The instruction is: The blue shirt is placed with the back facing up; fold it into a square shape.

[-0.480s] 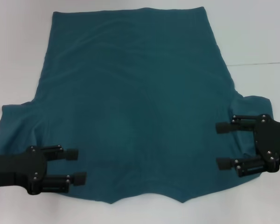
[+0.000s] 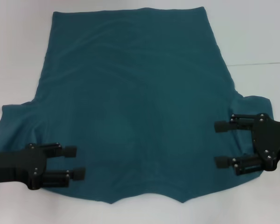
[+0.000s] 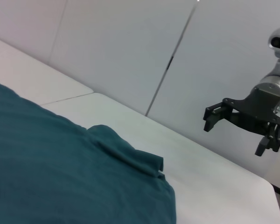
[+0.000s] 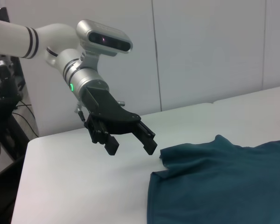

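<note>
- Shirt: the large dark teal-blue short-sleeved cotton T-shirt (image 2: 135, 107) lies spread flat on the white table (image 2: 261, 37), plain side up, filling most of the head view. Its straight hem is at the far edge, and both sleeves spread out to the sides at the near end.
- The near edge of the cloth dips into a shallow curve between two small points.
- Black left gripper (image 2: 73, 163) sits above the shirt's near left part, just inside the left sleeve, pointing toward the middle. Its two fingers stand apart with only shirt fabric showing between them.
- Black right gripper (image 2: 220, 144) is over the right sleeve area, pointing inward toward the left one. Its fingers are spread wide, wider than the left pair, and hold nothing.
- In the right wrist view the left gripper (image 4: 131, 143) hangs clear above the table, beside a rumpled sleeve.
- In the left wrist view the right gripper (image 3: 233, 126) likewise hangs in the air.
</note>
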Action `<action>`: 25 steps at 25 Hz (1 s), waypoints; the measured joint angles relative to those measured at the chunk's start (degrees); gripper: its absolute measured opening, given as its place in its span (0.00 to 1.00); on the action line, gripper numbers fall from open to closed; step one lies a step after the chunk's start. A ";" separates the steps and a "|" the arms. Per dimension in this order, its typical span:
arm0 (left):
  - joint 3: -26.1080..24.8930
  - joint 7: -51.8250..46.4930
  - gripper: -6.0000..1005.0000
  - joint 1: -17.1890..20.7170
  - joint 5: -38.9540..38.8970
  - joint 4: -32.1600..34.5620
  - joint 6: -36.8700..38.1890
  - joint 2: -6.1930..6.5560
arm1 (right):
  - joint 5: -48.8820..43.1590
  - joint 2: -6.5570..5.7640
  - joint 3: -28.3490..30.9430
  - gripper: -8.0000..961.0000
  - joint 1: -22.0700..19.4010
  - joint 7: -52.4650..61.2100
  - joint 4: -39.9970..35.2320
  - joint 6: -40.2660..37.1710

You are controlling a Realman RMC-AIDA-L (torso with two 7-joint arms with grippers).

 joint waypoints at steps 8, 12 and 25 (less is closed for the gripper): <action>-0.01 -2.32 0.83 0.00 -0.38 0.42 -0.22 -0.27 | -0.08 0.25 0.32 0.96 0.19 0.40 0.04 1.02; -0.50 -7.08 0.82 0.02 -0.52 1.82 -0.49 -0.71 | -0.08 0.41 0.49 0.96 0.17 1.02 0.01 1.95; -0.08 -33.73 0.83 5.13 5.01 22.11 -5.65 -1.34 | -0.08 0.08 0.32 0.96 0.96 2.70 -0.49 3.39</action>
